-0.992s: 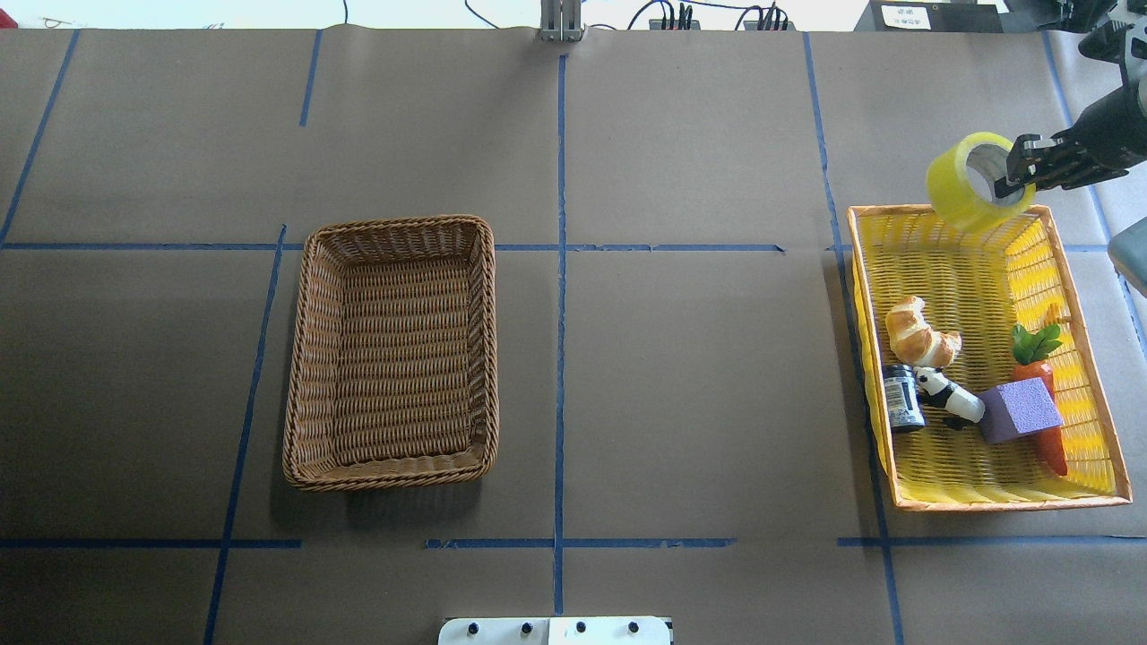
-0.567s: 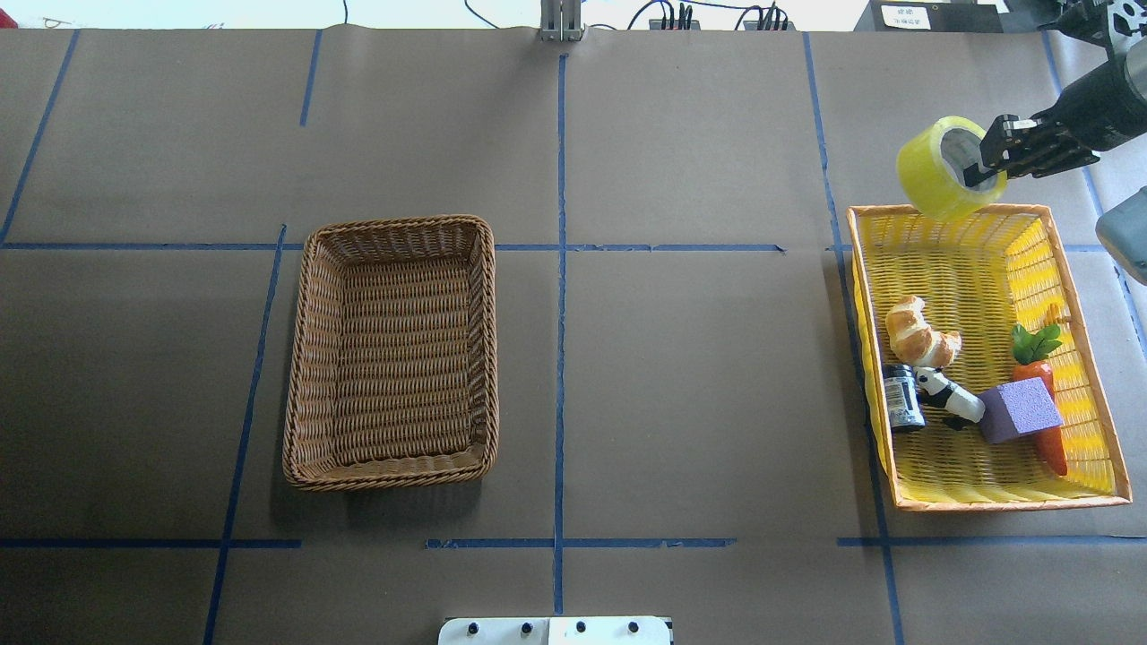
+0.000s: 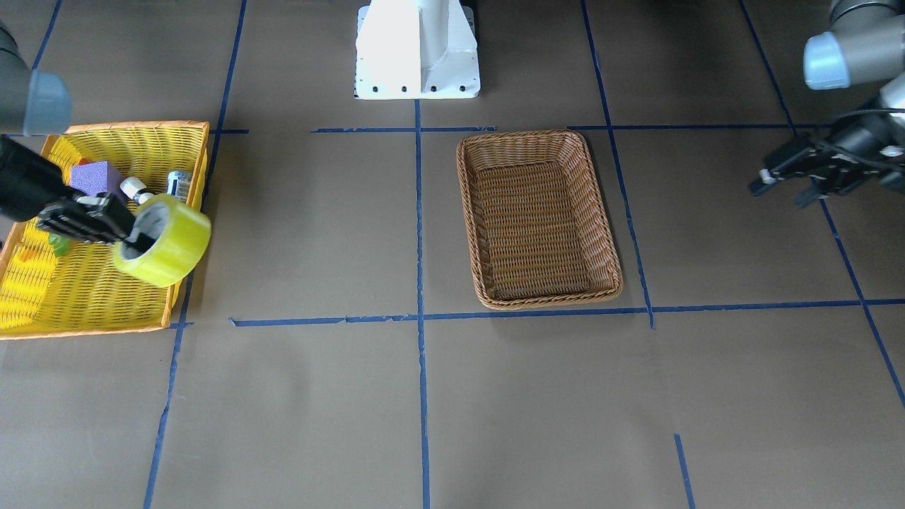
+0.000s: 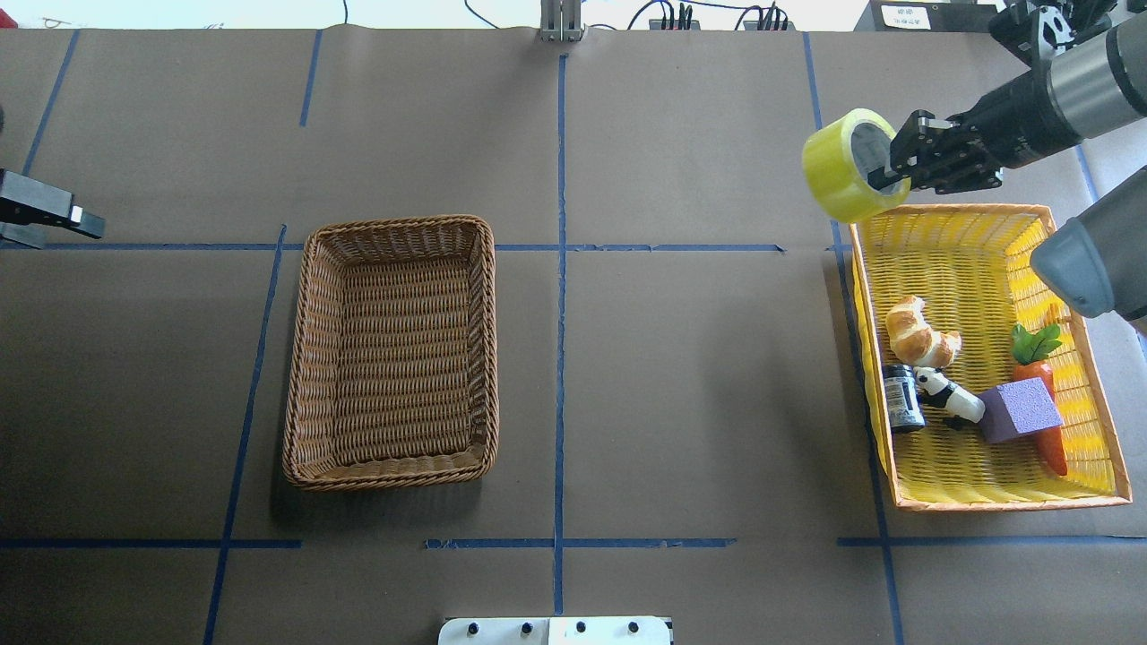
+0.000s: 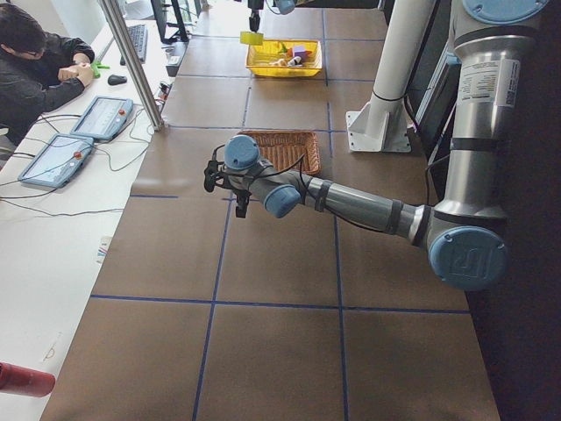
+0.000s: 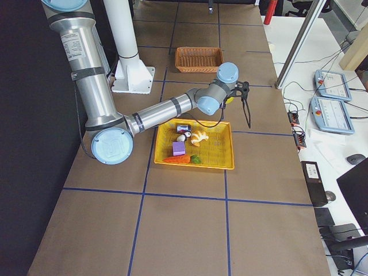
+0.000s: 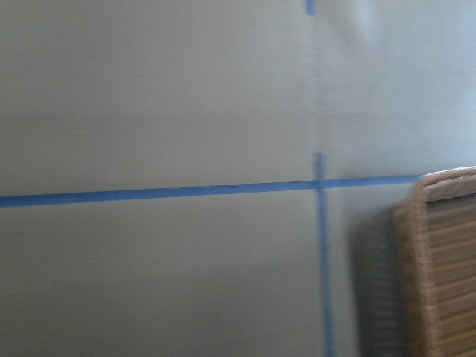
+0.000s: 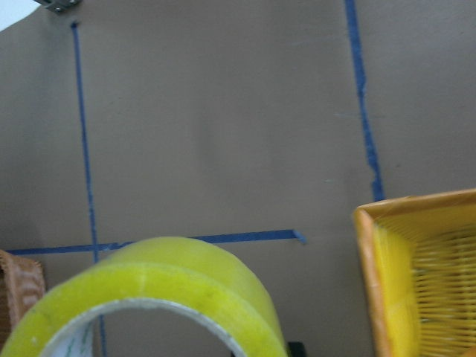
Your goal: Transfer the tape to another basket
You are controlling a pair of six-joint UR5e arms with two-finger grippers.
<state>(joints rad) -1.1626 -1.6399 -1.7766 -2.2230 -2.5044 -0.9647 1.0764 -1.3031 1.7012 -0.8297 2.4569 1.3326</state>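
Carried leftward over the last second: tape, pinched through its wall by right gripper, now airborne just off yellow basket corner. Well apart from basket; transit barely begun. Left gripper spread, empty.

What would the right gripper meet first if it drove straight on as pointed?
Probably bare table paper short of the brown basket; the right gripper, holding the tape, angles downward. Depth unclear.
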